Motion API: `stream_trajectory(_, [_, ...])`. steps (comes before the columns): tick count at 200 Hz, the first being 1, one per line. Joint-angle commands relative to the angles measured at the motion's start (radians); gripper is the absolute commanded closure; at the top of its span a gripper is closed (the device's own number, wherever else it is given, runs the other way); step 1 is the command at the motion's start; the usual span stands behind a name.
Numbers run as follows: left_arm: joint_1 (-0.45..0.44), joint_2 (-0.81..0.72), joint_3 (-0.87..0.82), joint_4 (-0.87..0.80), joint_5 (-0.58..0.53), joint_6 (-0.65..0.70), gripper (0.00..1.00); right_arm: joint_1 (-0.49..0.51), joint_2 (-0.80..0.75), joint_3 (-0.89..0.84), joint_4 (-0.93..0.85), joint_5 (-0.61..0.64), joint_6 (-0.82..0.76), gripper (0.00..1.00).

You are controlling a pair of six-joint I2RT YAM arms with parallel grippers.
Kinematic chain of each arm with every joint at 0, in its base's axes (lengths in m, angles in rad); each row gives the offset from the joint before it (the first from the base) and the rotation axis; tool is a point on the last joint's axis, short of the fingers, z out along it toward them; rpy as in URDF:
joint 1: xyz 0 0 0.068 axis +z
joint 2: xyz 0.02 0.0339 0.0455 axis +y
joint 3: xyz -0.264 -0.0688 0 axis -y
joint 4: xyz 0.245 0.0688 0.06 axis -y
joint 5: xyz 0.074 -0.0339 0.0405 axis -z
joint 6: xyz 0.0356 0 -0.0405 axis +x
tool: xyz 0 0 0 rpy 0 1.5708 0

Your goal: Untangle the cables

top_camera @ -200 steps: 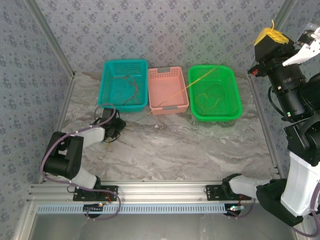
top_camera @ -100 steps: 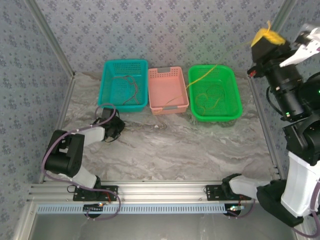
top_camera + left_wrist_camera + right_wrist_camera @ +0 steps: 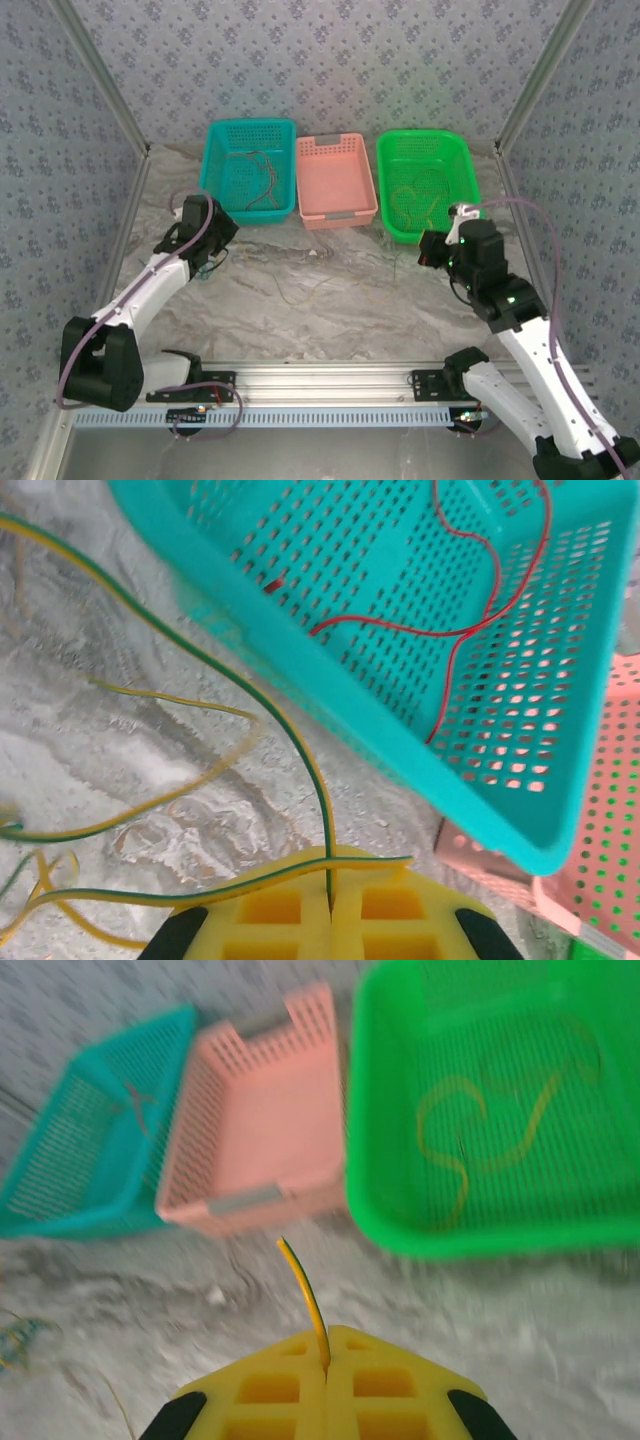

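Along the far edge of the marble table three baskets stand in a row: a teal basket on the left with a red cable looped over its floor, a pink basket in the middle, and a green basket on the right with a yellow cable curled inside. Just before the teal basket's near rim, the left gripper is clenched on a green-yellow cable trailing over the table. Near the green basket's front corner, the right gripper pinches a short yellow-green cable end. Thin loose strands lie on the wide marble stretch between the arms
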Motion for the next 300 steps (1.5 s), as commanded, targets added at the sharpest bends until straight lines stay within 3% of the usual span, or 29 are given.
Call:
stream_trajectory(1, [0.003,-0.016,0.049,-0.021,0.03,0.056,1.0,0.015,-0.023,-0.076,0.048,0.006,0.094,1.0])
stream_trajectory(12, [0.003,-0.015,0.062,-0.01,0.056,0.061,1.0,0.013,-0.003,-0.105,0.05,0.014,0.09,0.97])
stream_trajectory(35, [0.002,-0.019,0.077,0.0,0.096,0.064,1.0,0.007,0.059,-0.105,0.051,0.007,0.043,0.62])
stream_trajectory(49, [0.002,-0.026,0.086,-0.007,0.097,0.067,1.0,0.01,0.073,-0.084,0.045,0.017,0.014,0.48])
stream_trajectory(81, [0.0,-0.032,0.102,-0.012,0.124,0.072,1.0,0.097,0.092,0.005,0.09,-0.031,-0.135,0.39])
stream_trajectory(116, [-0.015,-0.023,0.112,-0.016,0.135,0.072,1.0,0.44,0.323,0.149,0.17,-0.033,-0.308,0.36])
stream_trajectory(139, [-0.021,-0.018,0.118,-0.024,0.141,0.067,1.0,0.55,0.549,0.223,0.333,-0.137,-0.356,0.37])
stream_trajectory(166, [-0.024,-0.027,0.121,-0.04,0.151,0.067,1.0,0.569,0.791,0.323,0.538,-0.254,-0.329,0.37])
stream_trajectory(212, [-0.025,-0.042,0.121,-0.064,0.164,0.075,1.0,0.579,1.062,0.521,0.62,-0.313,-0.271,0.37])
stream_trajectory(236, [-0.026,-0.045,0.12,-0.064,0.171,0.074,1.0,0.577,1.144,0.582,0.635,-0.328,-0.228,0.43])
stream_trajectory(273, [-0.024,-0.052,0.123,-0.07,0.17,0.075,1.0,0.573,1.219,0.624,0.641,-0.338,-0.193,0.59])
stream_trajectory(280, [-0.024,-0.053,0.123,-0.072,0.171,0.075,1.0,0.572,1.223,0.623,0.645,-0.338,-0.19,0.66])
stream_trajectory(300, [-0.024,-0.054,0.129,-0.078,0.17,0.077,1.0,0.572,1.21,0.602,0.657,-0.313,-0.186,1.0])
